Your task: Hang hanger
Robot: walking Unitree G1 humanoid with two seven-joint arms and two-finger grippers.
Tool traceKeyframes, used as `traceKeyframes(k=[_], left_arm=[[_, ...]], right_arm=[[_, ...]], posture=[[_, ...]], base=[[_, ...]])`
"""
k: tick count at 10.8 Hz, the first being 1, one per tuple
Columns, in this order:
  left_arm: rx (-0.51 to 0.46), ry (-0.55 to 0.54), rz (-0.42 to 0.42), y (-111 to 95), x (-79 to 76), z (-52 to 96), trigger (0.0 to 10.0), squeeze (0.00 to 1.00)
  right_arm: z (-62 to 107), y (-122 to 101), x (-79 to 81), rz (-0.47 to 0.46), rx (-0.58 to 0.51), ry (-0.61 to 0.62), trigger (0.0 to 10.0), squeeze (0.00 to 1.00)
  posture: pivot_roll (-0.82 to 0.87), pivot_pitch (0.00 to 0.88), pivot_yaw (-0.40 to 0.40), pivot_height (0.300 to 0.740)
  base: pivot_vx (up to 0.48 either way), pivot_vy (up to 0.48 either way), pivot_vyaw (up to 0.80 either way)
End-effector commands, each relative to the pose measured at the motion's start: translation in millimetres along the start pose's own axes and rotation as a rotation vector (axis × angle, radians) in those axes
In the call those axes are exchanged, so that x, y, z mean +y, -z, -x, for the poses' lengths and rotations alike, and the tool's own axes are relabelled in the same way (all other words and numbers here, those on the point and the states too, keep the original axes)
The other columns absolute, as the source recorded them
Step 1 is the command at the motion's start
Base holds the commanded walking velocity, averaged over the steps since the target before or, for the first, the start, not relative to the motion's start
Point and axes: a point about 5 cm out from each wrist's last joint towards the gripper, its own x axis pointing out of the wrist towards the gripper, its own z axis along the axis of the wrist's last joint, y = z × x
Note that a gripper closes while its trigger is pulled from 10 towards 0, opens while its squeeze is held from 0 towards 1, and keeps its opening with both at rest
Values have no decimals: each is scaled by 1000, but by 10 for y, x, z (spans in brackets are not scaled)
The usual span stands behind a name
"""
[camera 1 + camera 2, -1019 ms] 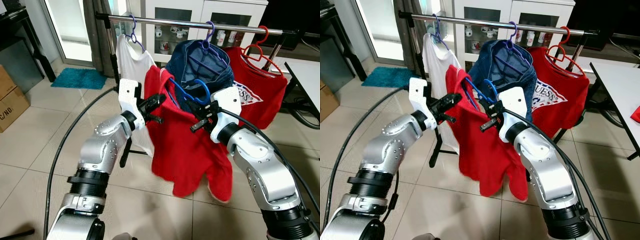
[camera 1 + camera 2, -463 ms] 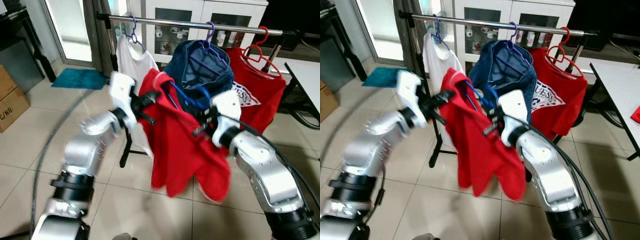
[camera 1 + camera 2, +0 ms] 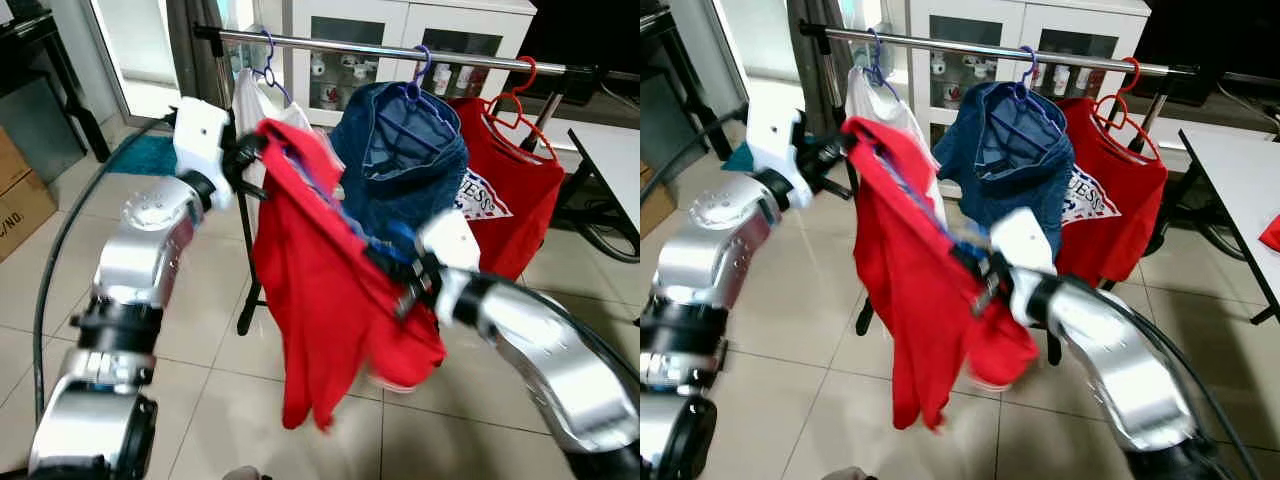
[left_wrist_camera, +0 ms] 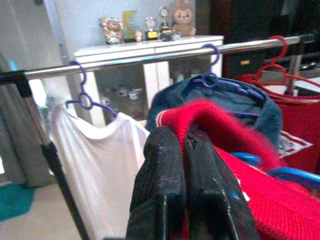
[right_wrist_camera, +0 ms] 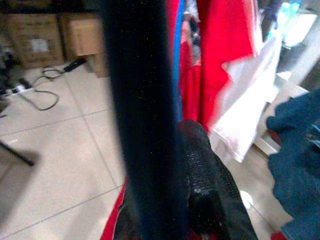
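Head views: both arms raised before a steel clothes rail [image 3: 400, 48], carrying a red garment [image 3: 320, 290] on a blue hanger [image 4: 290, 175] between them. The left tool [image 3: 240, 160] is high, close below the rail's left end, just beside a white shirt [image 4: 95, 165] that hangs on a purple hanger [image 4: 82, 95]. The right tool [image 3: 405, 285] is lower, at the garment's other shoulder, in front of a blue denim garment [image 3: 405, 165] hung on the rail. Beyond that hangs a red printed shirt [image 3: 510, 190] on a red hanger [image 3: 520, 90]. The garment drapes slantwise from the left tool down to the right tool, its hem hanging free above the tiled floor [image 3: 200, 390].

Left wrist view adds detail: the left tool's two black fingers [image 4: 160, 190] are pressed together, pinching the red knit collar, with blue hanger segments just past them. A white cabinet [image 4: 150, 65] stands behind the rail.

Right wrist view: blurred. One finger is a dark smear, the other [image 5: 200, 170] lies against red cloth, with a blue hanger strip alongside. How far this tool is spread cannot be told. Cardboard boxes [image 5: 55, 30] stand beyond.

The right arm is motion-blurred in the head views, and the hanger's hook is hard to make out.
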Motion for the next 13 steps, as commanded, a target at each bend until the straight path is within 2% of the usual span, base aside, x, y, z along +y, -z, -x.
traceKeyframes(k=[1,2,3,4,5,6,7,8,10,13], left_arm=[[-106,-170,-67,-303,309,58,0,0],[-69,-327,-65,-196,527,61,0,0],[-47,-388,-48,-118,610,73,0,0],[1,-428,-30,56,664,99,0,0],[19,-388,-18,127,607,86,0,0],[15,-180,22,219,278,-7,0,0],[2,96,59,274,-183,-65,0,0],[-6,287,78,304,-549,-64,0,0],[-2,521,79,308,-977,9,0,0],[-2,547,65,309,-1012,28,0,0]], right_arm=[[78,185,14,-34,95,-24,0,0],[129,166,14,-68,71,-45,0,0],[146,155,1,-92,55,-37,0,0],[167,125,-56,-138,20,12,0,0],[161,102,-94,-167,-4,51,0,0],[88,49,-241,-254,-60,219,0,0],[0,52,-395,-379,-96,419,0,0],[-64,85,-472,-454,-100,534,0,0],[-141,162,-515,-508,-72,639,0,0],[-146,180,-534,-529,-72,657,0,0]], posture=[[-47,0,-31,740],[-52,0,-24,740],[-54,0,-21,740],[-59,0,-15,740],[-61,0,-13,740],[-59,0,-15,740],[-57,0,-20,740],[-55,0,-26,740],[-50,0,-35,740],[-49,0,-38,740]], base=[[0,0,0],[0,0,0],[0,0,0],[0,0,0],[0,0,0],[0,0,0],[0,0,0],[0,0,0],[0,0,0],[0,0,0]])
